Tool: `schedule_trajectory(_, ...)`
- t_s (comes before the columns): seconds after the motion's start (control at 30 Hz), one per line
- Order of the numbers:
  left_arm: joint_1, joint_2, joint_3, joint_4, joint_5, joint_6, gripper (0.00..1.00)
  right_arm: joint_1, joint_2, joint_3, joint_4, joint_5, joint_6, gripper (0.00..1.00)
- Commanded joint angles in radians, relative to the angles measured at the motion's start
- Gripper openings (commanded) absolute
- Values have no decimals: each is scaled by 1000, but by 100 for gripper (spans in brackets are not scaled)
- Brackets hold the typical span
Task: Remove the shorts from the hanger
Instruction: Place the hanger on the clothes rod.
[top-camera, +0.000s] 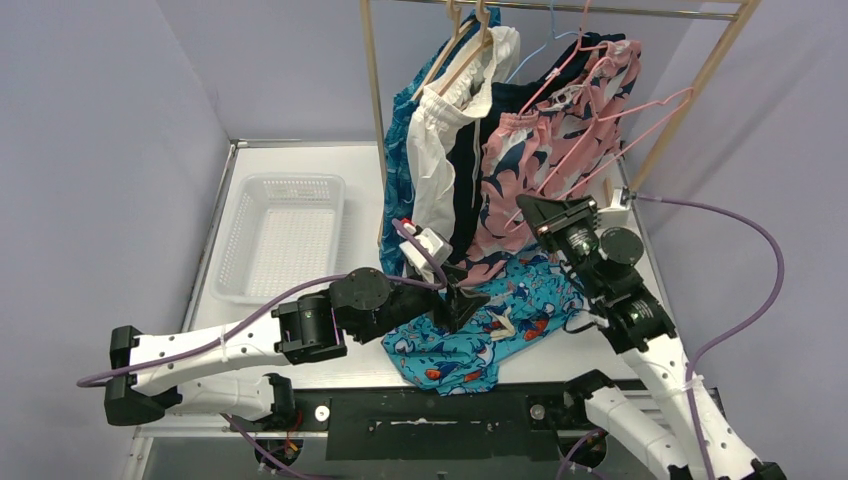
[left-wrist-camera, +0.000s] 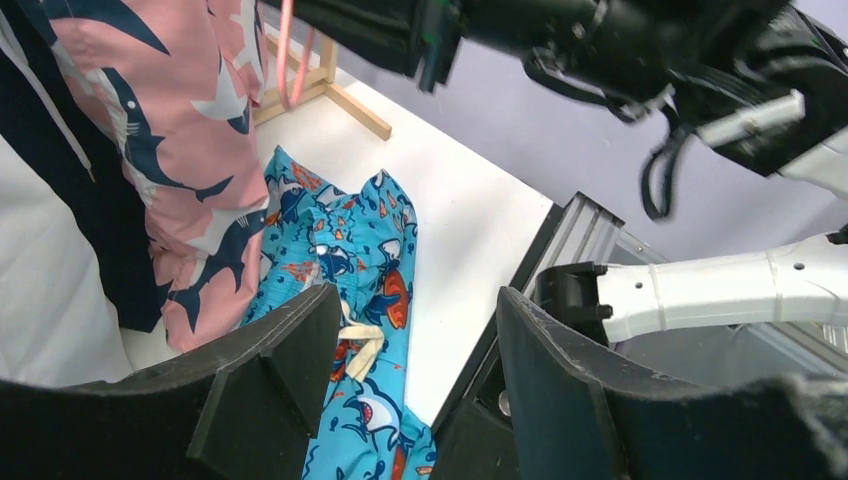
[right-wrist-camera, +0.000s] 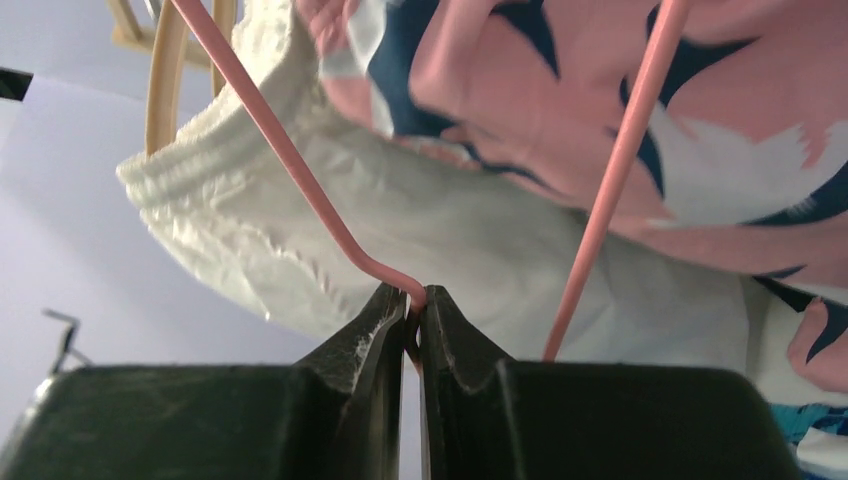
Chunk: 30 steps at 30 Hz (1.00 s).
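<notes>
We see the teal cartoon-print shorts (top-camera: 480, 335) lying flat and a bit crumpled on the white table (top-camera: 365, 230). They are at the front, between the two arms, and they are not on any hanger.

The left gripper (left-wrist-camera: 415, 330) hangs high above these shorts. Its two black fingers are spread apart and nothing is between them.

The right gripper (right-wrist-camera: 415, 305) is up by the wooden clothes rack (top-camera: 375, 90). Its fingers are pinched tight on a bend in a thin pink wire hanger (right-wrist-camera: 290, 160).

Four more pairs hang on the rack, close together. The pink-and-navy shark-print shorts (top-camera: 540, 150) hang on the right side, just beside the right gripper. The plain navy shorts (top-camera: 465, 190) are next to them. The white drawstring shorts (top-camera: 440, 150) hang on a wooden hanger. The blue leaf-pattern shorts (top-camera: 400, 170) are at the far left of the bunch. The bottom of the pink-and-navy pair comes down right by the far edge of the teal pair.

A white plastic basket with little holes (top-camera: 285, 182) sits on the left side of the table, well apart from the teal shorts.
</notes>
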Motion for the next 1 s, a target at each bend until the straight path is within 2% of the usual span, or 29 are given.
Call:
schedule_trajectory(0.0, -2, -36, -5, -6, 33, -25, 58, -221, 87, 36, 189, -383, 66, 0)
schedule_trajectory(0.17, -1, -40, -10, -21, 40, -29, 58, -330, 195, 119, 248, -658, 51, 0)
schedule_trajectory(0.33, -1, -35, -11, -25, 50, -30, 59, -432, 219, 147, 298, -762, 101, 0)
schedule_trajectory(0.73, 0, -9, 3, -38, 74, -35, 59, -552, 302, 219, 491, -823, 281, 0)
schedule_trajectory(0.97, 0, 28, 23, -84, 87, -39, 61, -605, 407, 231, 656, -825, 452, 0)
